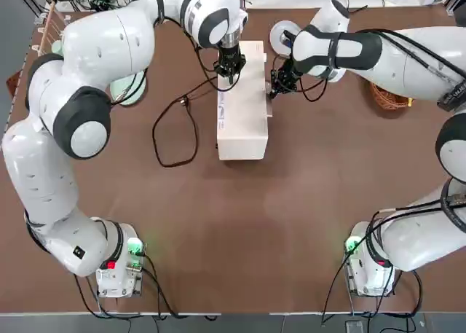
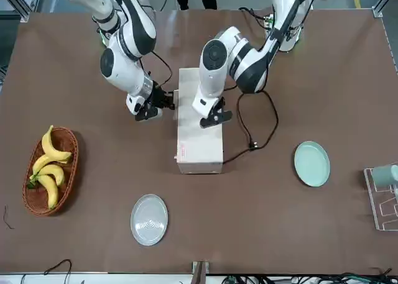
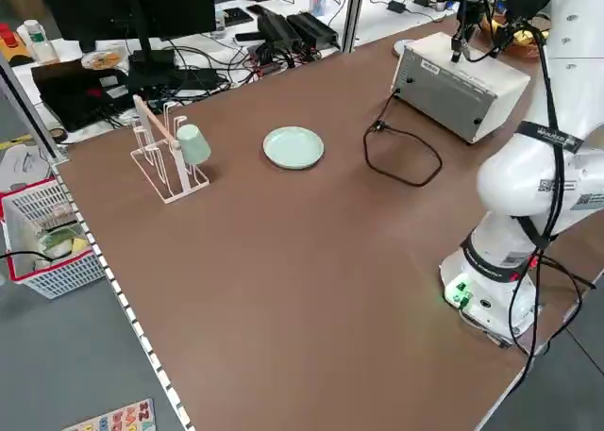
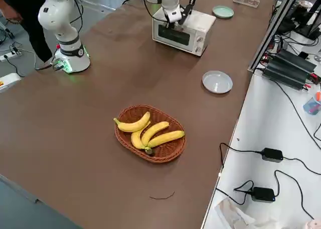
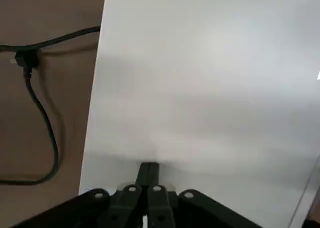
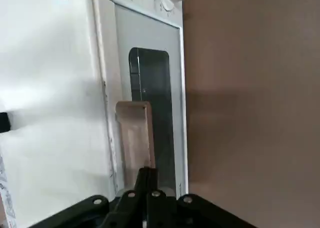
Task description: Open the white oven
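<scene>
The white oven (image 1: 242,107) lies mid-table with its glass door (image 6: 150,88) facing the robot's right; the door looks shut. My left gripper (image 1: 229,63) is shut and its tip (image 5: 148,172) presses down on the oven's white top (image 5: 210,78). My right gripper (image 1: 279,83) is shut too, at the door side of the oven. In the right wrist view its closed fingers (image 6: 146,177) sit at the end of the beige door handle (image 6: 134,133), with nothing held between them. The front view shows the right gripper (image 2: 149,108) beside the oven (image 2: 199,132) and the left gripper (image 2: 214,116) on top.
The oven's black power cord (image 1: 175,129) loops over the table on the robot's left. A basket of bananas (image 2: 50,172), a grey plate (image 2: 149,219), a pale green plate (image 2: 311,163) and a rack with a cup (image 2: 385,187) stand around it.
</scene>
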Controlling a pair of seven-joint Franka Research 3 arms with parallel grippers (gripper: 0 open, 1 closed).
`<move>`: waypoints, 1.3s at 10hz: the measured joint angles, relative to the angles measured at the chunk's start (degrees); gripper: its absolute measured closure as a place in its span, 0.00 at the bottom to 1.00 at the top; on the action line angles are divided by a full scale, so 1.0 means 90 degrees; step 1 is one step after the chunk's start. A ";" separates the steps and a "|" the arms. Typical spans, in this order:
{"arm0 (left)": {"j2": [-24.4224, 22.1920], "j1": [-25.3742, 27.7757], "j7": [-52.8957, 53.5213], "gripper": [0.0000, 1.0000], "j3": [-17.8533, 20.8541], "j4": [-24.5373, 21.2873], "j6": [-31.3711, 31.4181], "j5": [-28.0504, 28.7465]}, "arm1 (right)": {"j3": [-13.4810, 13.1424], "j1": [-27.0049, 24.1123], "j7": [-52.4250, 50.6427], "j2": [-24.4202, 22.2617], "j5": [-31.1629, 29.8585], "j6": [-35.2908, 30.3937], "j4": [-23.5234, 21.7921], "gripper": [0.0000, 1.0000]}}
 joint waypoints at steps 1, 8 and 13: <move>0.0000 0.0000 -0.0002 0.99 0.0000 0.0000 0.0000 0.0000 | 0.0007 -0.0004 -0.0009 0.0000 0.0000 0.0010 -0.0005 0.98; 0.0001 0.0000 -0.0005 0.99 -0.0001 0.0001 0.0008 0.0000 | 0.0039 -0.0304 -0.0481 -0.0118 -0.0048 0.0024 -0.0309 0.97; 0.0003 0.0000 -0.0007 0.99 0.0000 0.0001 0.0010 0.0000 | -0.0001 -0.1367 -0.1771 0.0434 -0.0643 0.0380 -0.0816 0.97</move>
